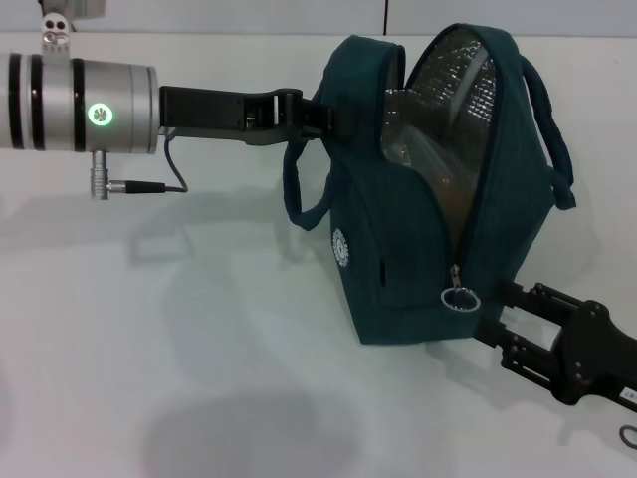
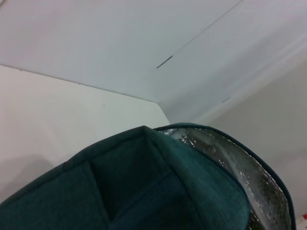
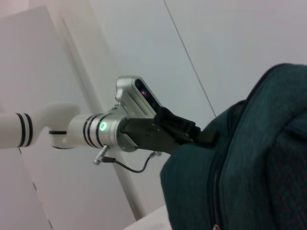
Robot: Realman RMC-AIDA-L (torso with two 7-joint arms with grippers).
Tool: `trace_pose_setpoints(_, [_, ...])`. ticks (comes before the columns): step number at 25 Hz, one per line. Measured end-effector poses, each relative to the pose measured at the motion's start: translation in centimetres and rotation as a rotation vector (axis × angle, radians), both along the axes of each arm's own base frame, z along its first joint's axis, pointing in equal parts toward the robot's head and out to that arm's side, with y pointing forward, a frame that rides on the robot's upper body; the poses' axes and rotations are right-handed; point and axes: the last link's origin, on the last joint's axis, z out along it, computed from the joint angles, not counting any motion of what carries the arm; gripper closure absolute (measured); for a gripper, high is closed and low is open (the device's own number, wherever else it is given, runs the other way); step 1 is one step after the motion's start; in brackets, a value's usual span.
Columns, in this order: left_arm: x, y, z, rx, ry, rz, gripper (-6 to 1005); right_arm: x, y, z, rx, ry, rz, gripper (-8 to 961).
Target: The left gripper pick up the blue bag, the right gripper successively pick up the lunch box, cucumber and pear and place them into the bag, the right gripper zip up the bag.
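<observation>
The blue bag (image 1: 418, 249) hangs upright above the white table, with my left gripper (image 1: 333, 118) shut on its top edge beside a handle. Its mouth gapes and shows silver lining (image 1: 453, 95). The zip's ring pull (image 1: 460, 298) sits low on the near side. My right gripper (image 1: 501, 317) is open at the bag's lower right corner, just right of the ring. The bag (image 2: 144, 191) fills the lower part of the left wrist view. In the right wrist view the bag (image 3: 249, 167) hangs from the left gripper (image 3: 194, 136). The lunch box, cucumber and pear are out of view.
A white table (image 1: 149, 349) spreads under the bag, with the bag's shadow on it. The left arm's silver wrist (image 1: 85, 105) and its cable (image 1: 149, 184) reach in from the left. A white wall (image 2: 144, 48) stands behind.
</observation>
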Motion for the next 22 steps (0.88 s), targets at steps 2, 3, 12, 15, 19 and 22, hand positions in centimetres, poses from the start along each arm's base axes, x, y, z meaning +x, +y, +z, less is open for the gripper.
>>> trace_pose_setpoints(2, [0.0, 0.0, 0.0, -0.001, 0.0, -0.001, 959, 0.0, 0.3, -0.1, -0.003, -0.01, -0.002, 537])
trace_pose_setpoints(3, [0.1, 0.0, 0.0, -0.001, -0.001, -0.001, 959, -0.1, 0.4, -0.2, -0.006, -0.014, 0.0, 499])
trace_pose_setpoints(12, [0.0, 0.0, 0.0, -0.002, -0.002, 0.001, 959, -1.0, 0.9, -1.0, -0.047, -0.035, 0.047, 302])
trace_pose_setpoints(15, [0.0, 0.0, 0.0, 0.001, -0.003, 0.002, 958, -1.1, 0.7, -1.2, -0.062, -0.038, 0.057, 305])
trace_pose_setpoints(19, [0.0, 0.0, 0.0, 0.002, -0.003, 0.001, 958, -1.0, 0.5, -1.2, -0.065, -0.037, 0.055, 306])
trace_pose_setpoints(22, [0.1, 0.0, 0.0, 0.002, -0.003, -0.001, 958, -0.8, 0.5, -1.3, -0.066, -0.044, 0.045, 306])
